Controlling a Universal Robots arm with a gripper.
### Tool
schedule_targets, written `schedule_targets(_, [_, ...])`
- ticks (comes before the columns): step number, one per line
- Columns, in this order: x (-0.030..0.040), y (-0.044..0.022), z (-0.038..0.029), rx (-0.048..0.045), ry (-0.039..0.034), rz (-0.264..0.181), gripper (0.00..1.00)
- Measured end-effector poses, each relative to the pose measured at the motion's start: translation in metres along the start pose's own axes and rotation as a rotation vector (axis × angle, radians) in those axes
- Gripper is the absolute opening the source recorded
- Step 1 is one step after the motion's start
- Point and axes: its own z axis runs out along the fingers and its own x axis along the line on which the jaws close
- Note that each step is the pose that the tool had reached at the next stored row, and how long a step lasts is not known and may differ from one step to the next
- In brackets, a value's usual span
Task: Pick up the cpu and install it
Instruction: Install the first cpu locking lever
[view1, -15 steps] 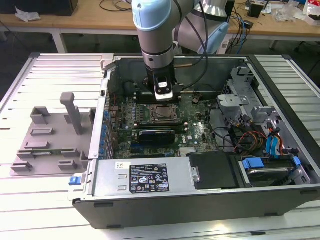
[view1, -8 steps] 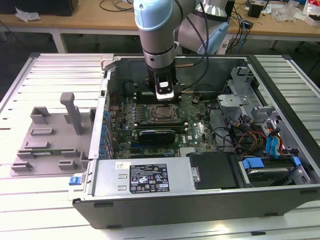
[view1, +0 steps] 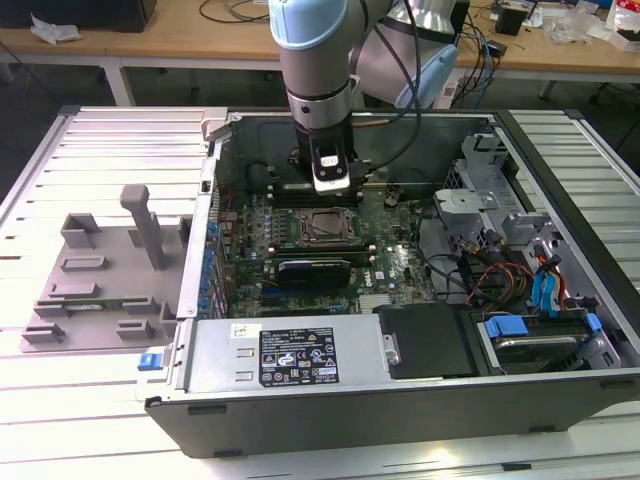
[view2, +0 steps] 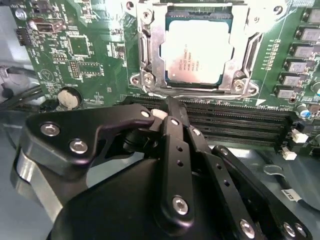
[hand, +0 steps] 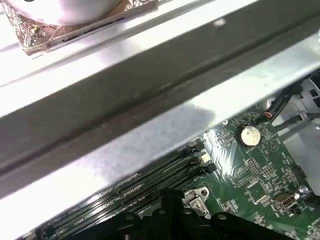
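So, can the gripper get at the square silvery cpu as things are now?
Probably yes. The square silvery cpu lies in the open metal socket frame with nothing over its top, and the gripper is just beside it above the black memory slots.

A robotics lab: an opened computer case (view1: 400, 400) sits on a slatted metal table (view1: 90, 420), cluttered wooden workbenches (view1: 150, 42) lining the far side.

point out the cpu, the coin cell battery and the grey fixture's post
cpu (view2: 198, 50): second wrist view, middle of its silvery top
coin cell battery (hand: 249, 134): first wrist view, its round face
grey fixture's post (view1: 147, 228): exterior view, mid-shaft
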Motion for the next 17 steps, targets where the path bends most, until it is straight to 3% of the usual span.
schedule_targets(1, [-0.0005, -0.0007, -0.0003, 0.0340, -0.0181, -0.007, 0.11])
schedule_targets(2, [-0.0010, -0.0017, -0.0003, 0.0521, -0.0279, -0.011, 0.11])
schedule_targets(6, [-0.0049, -0.0087, -0.0013, 0.0923, -0.0492, -0.020, 0.11])
schedule_targets(11, [-0.0075, -0.0149, -0.0021, 0.0940, -0.0502, -0.020, 0.11])
schedule_targets(15, [-0.0076, -0.0149, -0.0021, 0.1138, -0.0582, -0.063, 0.11])
schedule_targets(17, [-0.0076, -0.0149, -0.0020, 0.1213, -0.0588, -0.117, 0.11])
